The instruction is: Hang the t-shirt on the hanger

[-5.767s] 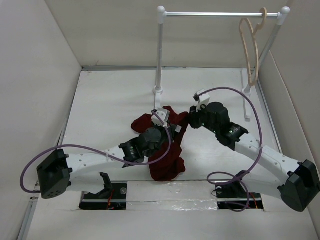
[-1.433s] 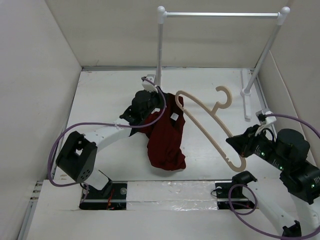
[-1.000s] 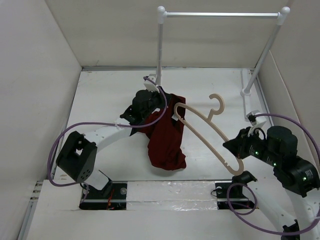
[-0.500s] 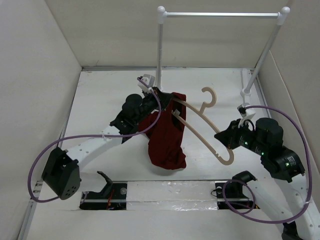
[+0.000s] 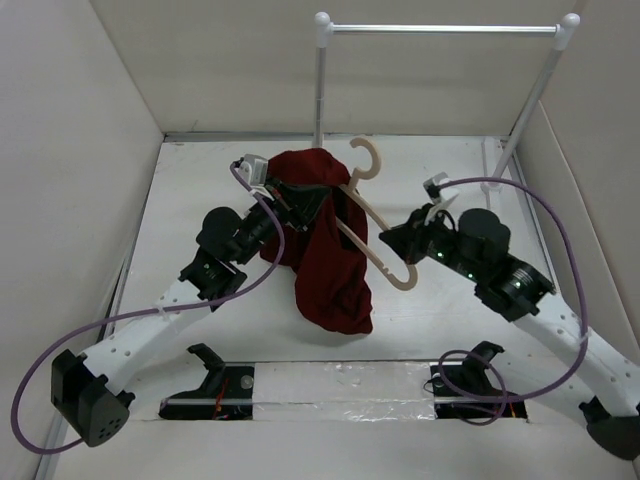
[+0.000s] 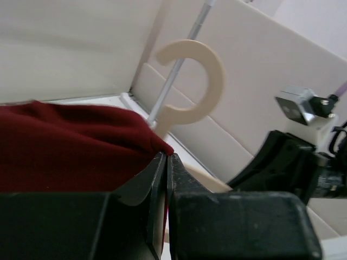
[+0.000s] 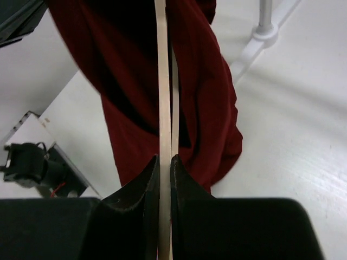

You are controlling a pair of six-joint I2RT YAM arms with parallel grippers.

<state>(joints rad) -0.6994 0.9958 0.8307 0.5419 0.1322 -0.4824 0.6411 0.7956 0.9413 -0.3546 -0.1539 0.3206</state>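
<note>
Nearest us, the right arm comes up from its base at the near right corner, bends at the elbow and reaches left toward the middle of the worktop (image 5: 200,190). The right fingers (image 7: 142,181) are clamped tight on the hanger (image 7: 162,81), and the thin cream bar runs edge-on straight out from between them. In the overhead view they grip it close to its lower rounded shoulder.

Over to the left arm now: it stretches from the near left corner in a long diagonal, wrist raised, pointing at the middle. The left fingers (image 6: 142,181) are pressed together, pinching a fold at the upper edge of the t-shirt (image 5: 330,265), right beside the hanger's neck.

The maroon cloth is held up at its top. It hangs in a long bunched drape toward the near edge, between the two arms. I can't tell whether its lower end touches the worktop.

The hanger lies aslant across the cloth. Its upper shoulder is lost in the folds and its curved hook stands clear just past the top of the shirt.

Furthest back stands the white rail stand (image 5: 440,28), well apart from both sets of fingers.
</note>
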